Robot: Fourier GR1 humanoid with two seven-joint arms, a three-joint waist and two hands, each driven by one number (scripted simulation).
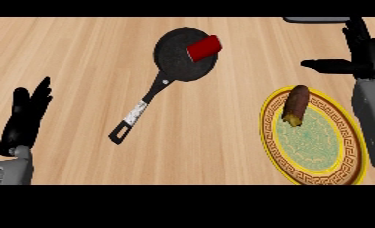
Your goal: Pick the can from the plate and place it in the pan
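The red can [204,47] lies on its side in the black pan [185,53], up against the pan's far right rim and poking a little over it. It does not stand up; it rests tipped over, so it could roll a bit. I think the job is as good as done, since the can is already in the pan and not on the plate.

The pan sits in the middle of the wooden tabletop [73,48]. Its long handle [139,110] points down and to the left, toward the robot.

The yellow plate [350,138] with the gold edge and pale green middle sits at the right, well apart from the pan. A brown, bumpy piece of food [295,105] lies on its top left part and leans over the rim. I cannot tell what food it is.

The right hand [351,61] is up at the far right, above the plate and away from the pan. Its fingers are spread out and it holds nothing. The thumb points left.

The left hand [26,115] rests at the left edge, fingers up, stretched out and holding nothing.

A grey thing [315,19] peeks in at the top right edge; I cannot tell what it is.

I see no words or labels on the can, pan or plate. The can is just plain red.
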